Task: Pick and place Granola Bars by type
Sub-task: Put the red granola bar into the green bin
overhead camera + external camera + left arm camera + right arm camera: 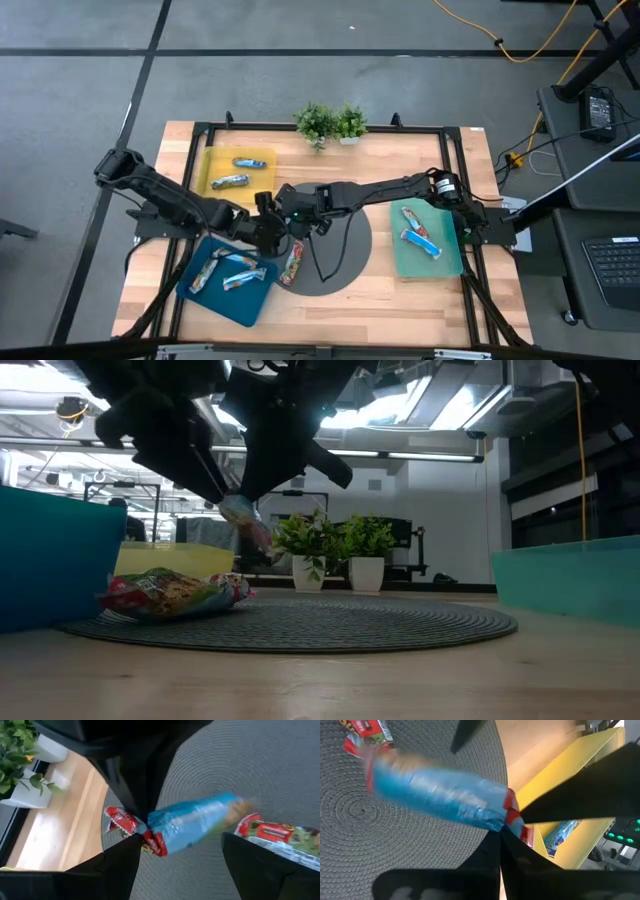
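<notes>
A bright blue granola bar (pixel 195 822) with a red crimped end hangs above the round grey mat (pixel 345 262), between both grippers at the table's middle. My right gripper (pixel 507 827), reaching in from the table's right (pixel 292 210), is shut on it. My left gripper (pixel 180 839) is open beside it (pixel 268 232), with one finger on either side of the bar. Whether they touch it I cannot tell. In the low view the bar (pixel 245 520) shows tilted under the dark fingers. A multicoloured bar (pixel 292 262) lies flat on the grey mat. My right gripper pinches the blue bar by its red crimped end (pixel 514 815) between the two fingers. The fingers come slanting down from the table's right side. The bar is lifted clear of the grey mat, and its long blue body (pixel 435 790) sticks out beyond the fingertips, tilted.
The yellow mat (pixel 212 160) at the far left holds two bars, the blue mat (pixel 225 302) at the near left three, and the green mat (pixel 448 258) on the right two. Small potted plants (pixel 330 122) stand at the far edge. The multicoloured bar (pixel 170 592) lies just under the grippers.
</notes>
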